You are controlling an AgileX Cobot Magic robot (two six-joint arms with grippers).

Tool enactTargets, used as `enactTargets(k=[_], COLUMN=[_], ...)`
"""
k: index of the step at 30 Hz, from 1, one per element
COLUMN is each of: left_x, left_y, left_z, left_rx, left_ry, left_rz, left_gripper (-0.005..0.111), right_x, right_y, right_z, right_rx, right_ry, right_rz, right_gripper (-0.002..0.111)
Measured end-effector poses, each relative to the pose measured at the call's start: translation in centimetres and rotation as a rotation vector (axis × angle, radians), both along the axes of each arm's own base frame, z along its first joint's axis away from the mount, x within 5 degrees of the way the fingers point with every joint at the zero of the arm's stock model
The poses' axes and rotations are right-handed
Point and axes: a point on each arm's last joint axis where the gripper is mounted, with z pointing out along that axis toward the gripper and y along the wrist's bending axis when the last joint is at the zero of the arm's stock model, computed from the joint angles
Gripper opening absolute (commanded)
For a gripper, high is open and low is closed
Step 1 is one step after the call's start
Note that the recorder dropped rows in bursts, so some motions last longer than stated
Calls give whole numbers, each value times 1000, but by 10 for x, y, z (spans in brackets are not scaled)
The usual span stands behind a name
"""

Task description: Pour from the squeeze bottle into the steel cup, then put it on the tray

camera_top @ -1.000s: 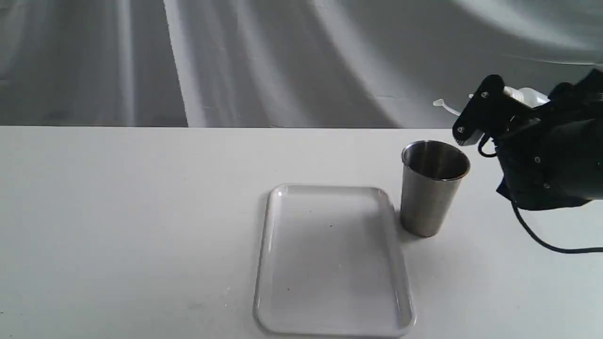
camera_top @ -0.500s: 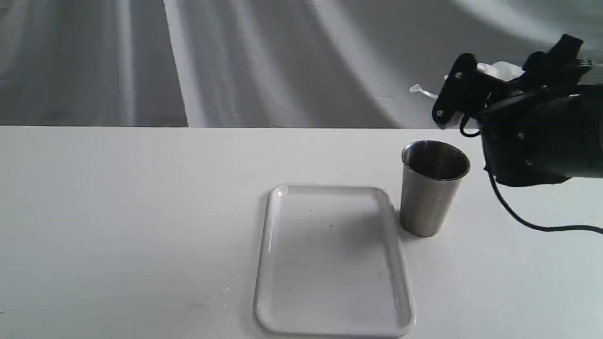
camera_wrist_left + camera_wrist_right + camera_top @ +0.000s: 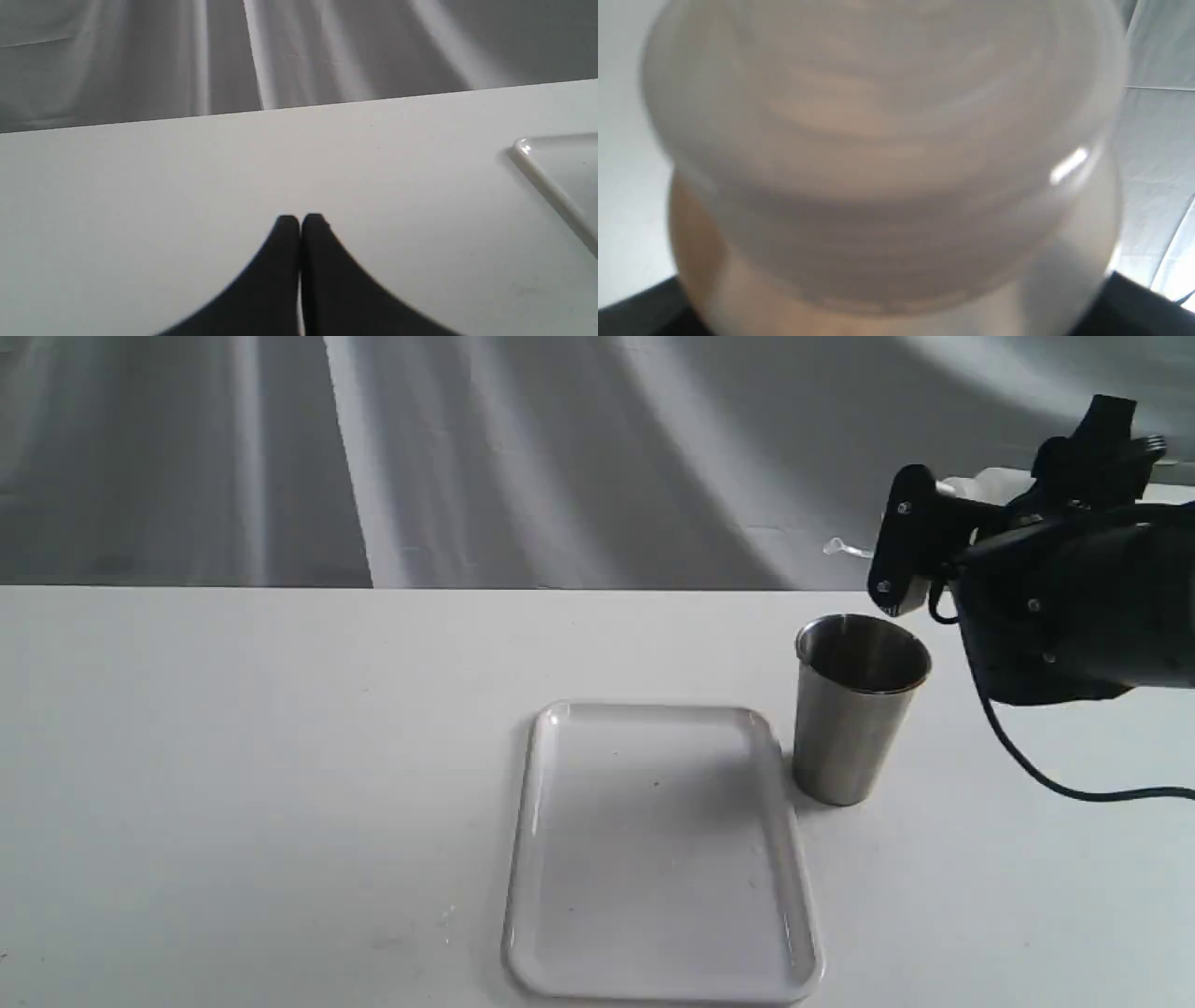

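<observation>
**Spill risk at the cup rim**

The tray [image 3: 532, 859] is set nearest on the bench [image 3: 233, 756], the steel cup [image 3: 854, 719] just beside it. Above the cup's far rim the squeeze bottle [image 3: 887, 163] is held tipped, clamped in the right end effector [image 3: 920, 546]. Its nozzle pokes out to the left, so liquid could be spilled outside. The left end effector [image 3: 299, 224] is pressed together.

exterior: raised, facing the backdrop [image 3: 560, 457] across the table [image 3: 233, 756]
left wrist: low over table, shares tray [image 3: 544, 179] corner with exterior
right wrist: close against squeeze bottle [image 3: 878, 163]
</observation>
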Motion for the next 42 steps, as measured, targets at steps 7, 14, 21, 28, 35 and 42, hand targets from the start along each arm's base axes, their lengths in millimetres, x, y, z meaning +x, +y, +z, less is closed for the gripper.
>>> enactTargets(k=[7, 14, 21, 28, 35, 42], left_x=[0, 0, 0, 0, 0, 0], left_y=[0, 0, 0, 0, 0, 0], left_z=[0, 0, 0, 0, 0, 0], left_rx=[0, 0, 0, 0, 0, 0], left_ry=[0, 0, 0, 0, 0, 0], left_rz=[0, 0, 0, 0, 0, 0], left_gripper=[0, 0, 0, 0, 0, 0], right_x=[0, 0, -1, -3, -4, -5], right_y=[0, 0, 7, 5, 3, 3], right_z=[0, 0, 0, 3, 4, 9], right_rx=[-10, -10, -10, -58, -171, -272], right_ry=[7, 7, 6, 13, 105, 188], right_rz=[0, 0, 17, -14, 8, 39], right_gripper=[8, 8, 8, 8, 8, 8])
